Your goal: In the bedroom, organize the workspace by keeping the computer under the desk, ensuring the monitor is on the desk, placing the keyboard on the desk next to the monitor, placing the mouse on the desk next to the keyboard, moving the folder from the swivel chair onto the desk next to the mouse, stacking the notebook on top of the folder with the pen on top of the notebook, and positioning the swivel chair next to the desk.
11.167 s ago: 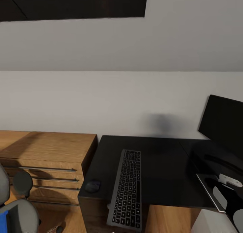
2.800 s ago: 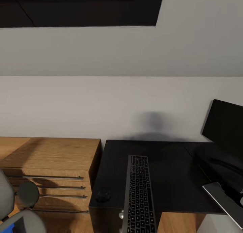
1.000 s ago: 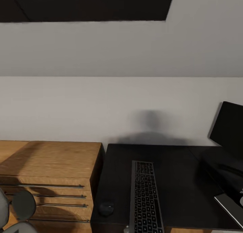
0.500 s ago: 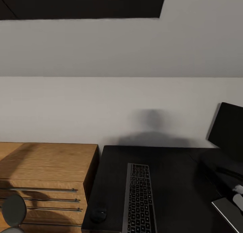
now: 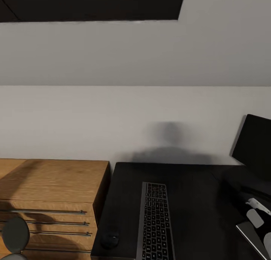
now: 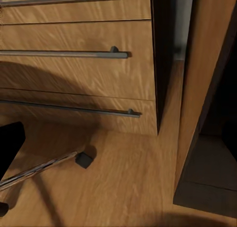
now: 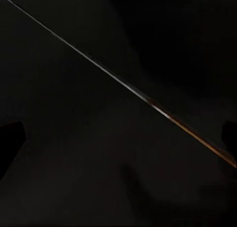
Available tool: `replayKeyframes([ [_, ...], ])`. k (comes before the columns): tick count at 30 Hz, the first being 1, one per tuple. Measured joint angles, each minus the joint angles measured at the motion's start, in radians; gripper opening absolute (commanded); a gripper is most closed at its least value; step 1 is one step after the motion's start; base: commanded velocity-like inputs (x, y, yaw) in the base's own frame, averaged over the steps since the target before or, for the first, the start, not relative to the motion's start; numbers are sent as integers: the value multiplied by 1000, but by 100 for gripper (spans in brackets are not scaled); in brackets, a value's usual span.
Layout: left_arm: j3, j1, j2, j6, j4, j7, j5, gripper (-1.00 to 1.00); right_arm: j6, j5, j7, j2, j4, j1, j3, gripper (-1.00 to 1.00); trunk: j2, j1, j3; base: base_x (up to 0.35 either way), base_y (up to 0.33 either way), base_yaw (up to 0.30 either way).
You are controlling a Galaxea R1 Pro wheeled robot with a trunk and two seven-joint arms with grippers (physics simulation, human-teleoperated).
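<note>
1. While the robot faces the grey wall (image 5: pixel 135 101) of the bedroom, the black desk (image 5: pixel 188 199) spreads below it, with a wooden drawer cabinet (image 5: pixel 49 184) just beside its left end.
2. At the desk's right end stands the monitor (image 5: pixel 254 147), upright and partly cut off by the edge of the head view.
3. Lying lengthwise near the middle of the desk, the keyboard (image 5: pixel 152 222) points toward the wall; it is well apart from the monitor, so I judge it is not yet placed next to it.
4. Down at the lower left, a round dark part of the swivel chair (image 5: pixel 15 233) peeks in, close by the cabinet; the left wrist view shows a chair leg and castor (image 6: pixel 85 160) on the wood floor (image 6: pixel 123 187).
5. Sitting near the desk's front-left corner, the mouse (image 5: pixel 110 239) is just beside the keyboard.
6. Over the desk's right front hangs the right gripper (image 5: pixel 259 216), above a thin pale-edged slab I cannot identify; whether either arm's jaws are apart or together, I cannot tell.
7. My worry is that the mouse lies close to the edge, so a careless nudge of the keyboard could push it off.
</note>
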Motion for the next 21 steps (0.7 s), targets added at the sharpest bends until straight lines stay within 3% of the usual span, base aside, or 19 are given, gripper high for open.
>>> replayKeyframes([
  [21, 0, 0, 1, 3, 0, -2, 0, 100, 0, 0, 1, 13, -70, -1, 0, 100, 0, 0, 0, 0, 0, 0],
])
